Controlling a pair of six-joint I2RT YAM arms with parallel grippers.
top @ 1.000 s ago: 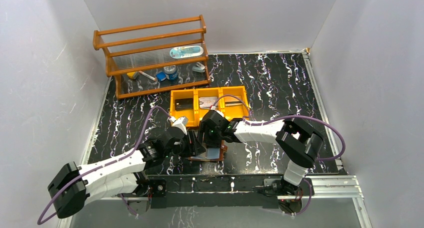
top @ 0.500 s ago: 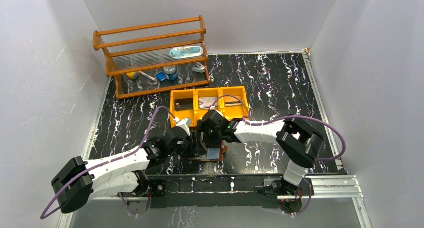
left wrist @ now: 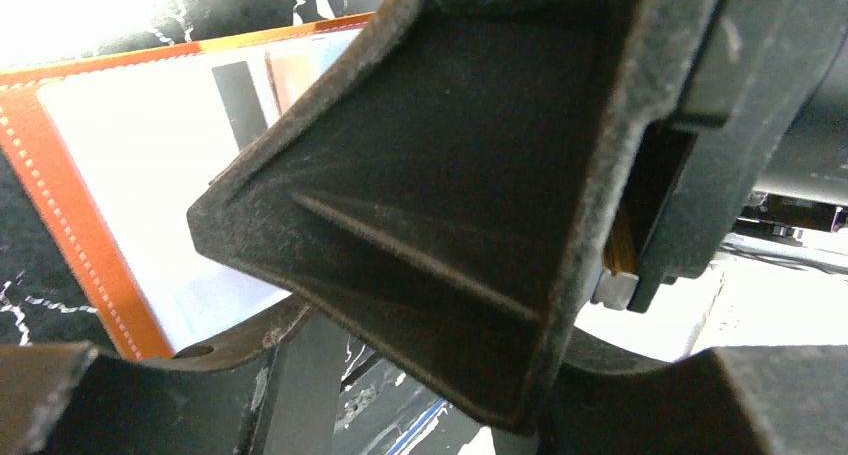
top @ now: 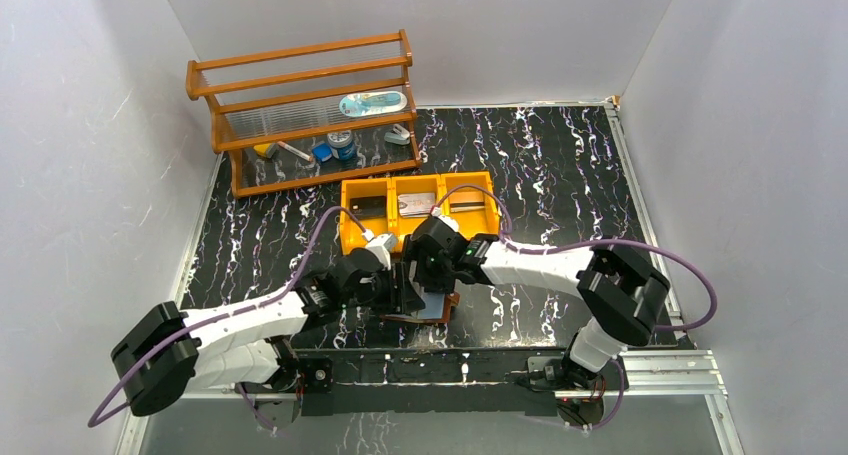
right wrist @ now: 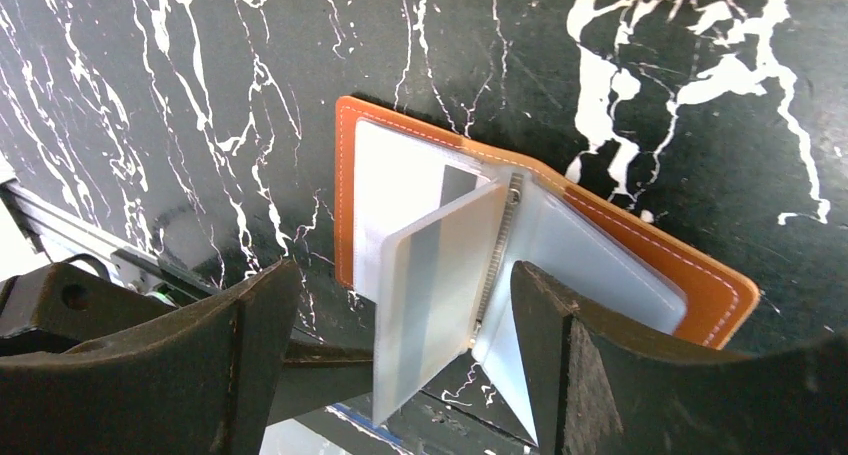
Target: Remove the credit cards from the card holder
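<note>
The card holder point(top: 437, 308) lies open at six o'clock from the orange tray point(top: 418, 179). The right arm point(top: 540, 265) reaches toward nine o'clock, with the right gripper point(right wrist: 405, 365) spread astride an upright sleeve point(right wrist: 430, 295). The left arm point(top: 250, 320) stretches toward two o'clock; the left gripper point(top: 398, 287) is partly open.

Black white-veined table point(top: 560, 165) carries a wooden rack point(top: 300, 51), an orange tray point(top: 345, 220) and the open card holder point(right wrist: 700, 273).
</note>
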